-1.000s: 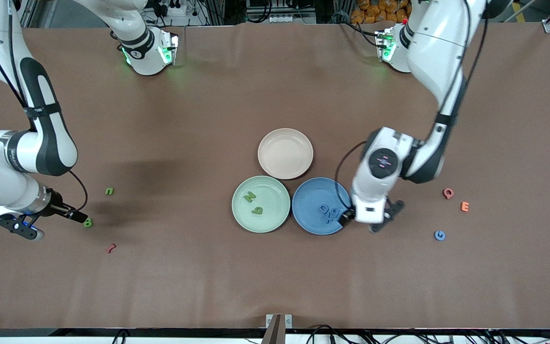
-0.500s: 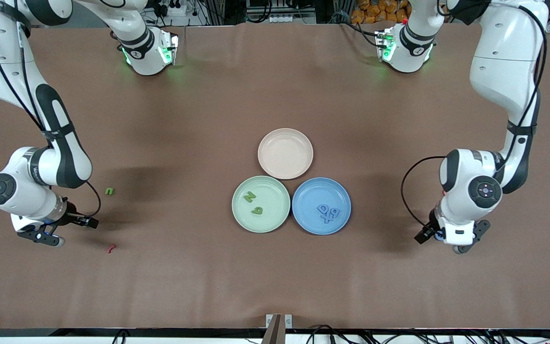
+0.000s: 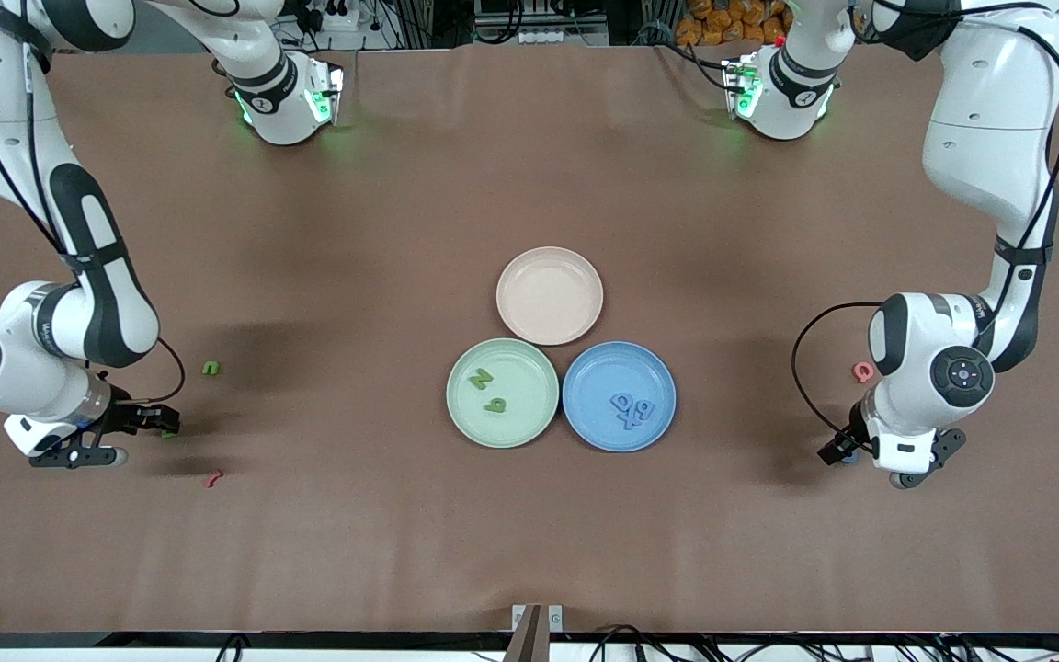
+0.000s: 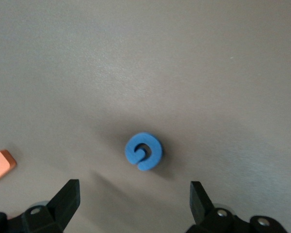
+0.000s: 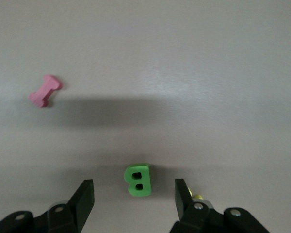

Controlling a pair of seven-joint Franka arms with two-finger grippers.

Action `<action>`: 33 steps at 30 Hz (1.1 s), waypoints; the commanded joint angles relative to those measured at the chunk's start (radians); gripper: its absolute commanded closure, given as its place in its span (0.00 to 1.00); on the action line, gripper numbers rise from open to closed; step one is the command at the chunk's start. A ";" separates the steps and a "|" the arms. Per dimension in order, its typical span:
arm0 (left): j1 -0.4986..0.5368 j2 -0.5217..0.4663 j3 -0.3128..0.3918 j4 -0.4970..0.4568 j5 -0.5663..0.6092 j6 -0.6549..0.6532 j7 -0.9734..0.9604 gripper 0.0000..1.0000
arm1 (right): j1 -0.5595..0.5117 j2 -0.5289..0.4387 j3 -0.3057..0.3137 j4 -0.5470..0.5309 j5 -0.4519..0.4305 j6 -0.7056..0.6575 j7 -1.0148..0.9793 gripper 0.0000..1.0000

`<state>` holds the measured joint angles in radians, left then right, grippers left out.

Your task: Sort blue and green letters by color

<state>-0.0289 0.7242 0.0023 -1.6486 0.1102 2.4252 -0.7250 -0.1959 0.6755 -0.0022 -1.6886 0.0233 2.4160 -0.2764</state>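
Your left hand (image 4: 134, 204) hangs low over the blue G (image 4: 143, 151) at the left arm's end of the surface (image 3: 355, 230), fingers spread wide with the letter lying flat between them, untouched. An orange letter (image 4: 0, 165) lies just beside it, and a pink letter (image 3: 862, 370) sits near that arm. Your right hand (image 5: 134, 201) is down at the right arm's end, fingers parted on either side of the green B (image 5: 137, 180); you cannot tell whether they touch it. A green u (image 3: 210, 368) lies farther from the front camera, a dark red piece (image 3: 213, 477) nearer. The green plate (image 3: 461, 418) holds 2 green letters (image 3: 487, 391), the blue plate (image 3: 585, 418) 3 blue letters (image 3: 631, 410); the pink plate (image 3: 550, 295) stands beside both.
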 commanded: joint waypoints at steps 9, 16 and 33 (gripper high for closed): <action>0.047 0.050 -0.010 0.059 0.017 -0.001 0.142 0.00 | -0.010 0.036 -0.009 0.013 0.061 -0.012 -0.152 0.31; 0.038 0.073 -0.010 0.099 0.023 -0.001 0.142 0.00 | 0.003 0.048 -0.009 0.015 0.055 -0.014 -0.149 0.33; 0.035 0.112 -0.016 0.115 0.023 0.002 0.145 0.00 | 0.012 0.061 -0.010 0.018 0.000 -0.018 -0.153 0.73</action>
<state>0.0039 0.8110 -0.0081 -1.5611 0.1102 2.4261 -0.5894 -0.1854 0.7236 -0.0152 -1.6886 0.0517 2.4080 -0.4174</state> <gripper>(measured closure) 0.000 0.502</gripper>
